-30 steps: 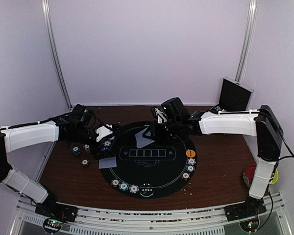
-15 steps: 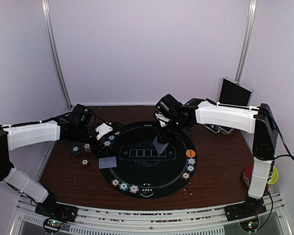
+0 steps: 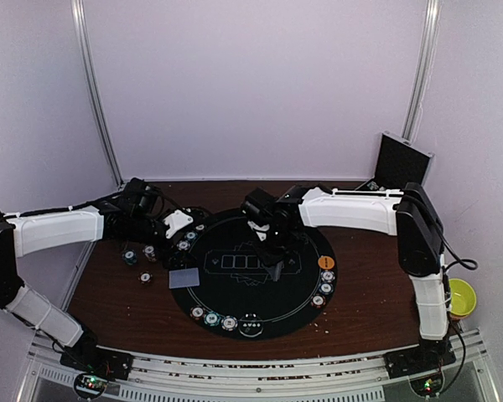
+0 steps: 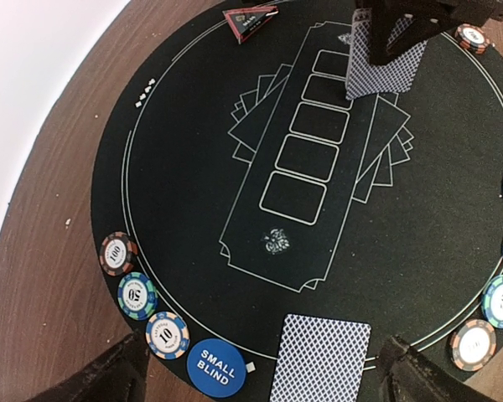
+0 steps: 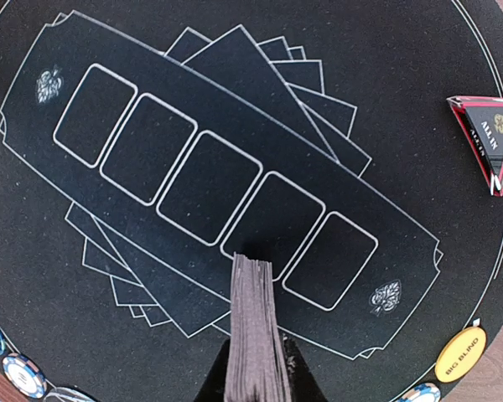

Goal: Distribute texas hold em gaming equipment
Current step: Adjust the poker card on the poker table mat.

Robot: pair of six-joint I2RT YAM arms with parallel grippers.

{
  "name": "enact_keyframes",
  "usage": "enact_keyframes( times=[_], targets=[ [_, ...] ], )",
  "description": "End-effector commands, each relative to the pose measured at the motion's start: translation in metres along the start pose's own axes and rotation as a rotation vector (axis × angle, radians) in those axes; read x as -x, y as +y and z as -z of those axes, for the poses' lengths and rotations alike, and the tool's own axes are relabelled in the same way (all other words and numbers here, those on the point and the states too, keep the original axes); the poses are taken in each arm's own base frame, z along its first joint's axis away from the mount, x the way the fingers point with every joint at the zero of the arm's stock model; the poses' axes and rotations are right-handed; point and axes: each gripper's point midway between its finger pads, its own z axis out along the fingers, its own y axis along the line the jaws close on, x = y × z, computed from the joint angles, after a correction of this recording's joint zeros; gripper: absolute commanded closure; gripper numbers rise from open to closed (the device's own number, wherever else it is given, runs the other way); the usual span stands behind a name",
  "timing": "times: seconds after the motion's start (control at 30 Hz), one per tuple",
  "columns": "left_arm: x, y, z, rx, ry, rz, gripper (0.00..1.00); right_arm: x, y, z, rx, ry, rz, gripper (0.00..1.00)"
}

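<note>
Two arms over the table (image 3: 377, 285) | right gripper (image 5: 251, 373): jaws clamped on a deck of cards (image 5: 251, 318) above the card outlines on the black mat (image 4: 193, 167) | left gripper (image 4: 268, 381): jaws spread wide, empty, over one face-down card (image 4: 318, 360) just beside the blue disc (image 4: 216, 367) | chips (image 4: 136, 295) line the mat's rim

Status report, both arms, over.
Left tool open, near face-down card at mat edge. Right tool shut on card deck, over the card slots. Slots bare, nothing in the way.
</note>
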Motion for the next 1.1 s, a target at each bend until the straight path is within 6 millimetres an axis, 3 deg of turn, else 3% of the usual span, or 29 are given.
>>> enact_keyframes(
  times=[0.0, 0.3, 0.7, 0.77, 0.97, 1.07],
  targets=[
    [0.007, 0.01, 0.0, 0.031, -0.025, 0.002, 0.02, -0.004, -0.004, -0.003, -0.043, 0.022, 0.022, 0.89],
    [0.005, 0.009, -0.002, 0.027, -0.017, 0.005, 0.02, -0.005, -0.005, -0.003, -0.04, 0.022, 0.024, 0.8],
    [0.005, 0.009, -0.003, 0.024, -0.016, 0.004, 0.02, -0.006, -0.001, -0.002, -0.027, 0.024, 0.029, 0.77],
    [0.005, 0.009, -0.003, 0.022, -0.015, 0.005, 0.02, -0.005, -0.001, -0.002, -0.027, 0.023, 0.029, 0.79],
    [0.005, 0.007, -0.004, 0.007, -0.02, 0.0, 0.02, 0.0, 0.002, 0.007, -0.001, 0.005, 0.02, 0.99],
    [0.008, 0.004, -0.005, -0.011, -0.038, -0.008, 0.02, 0.006, 0.006, 0.016, 0.025, -0.03, -0.008, 1.0]
  ],
)
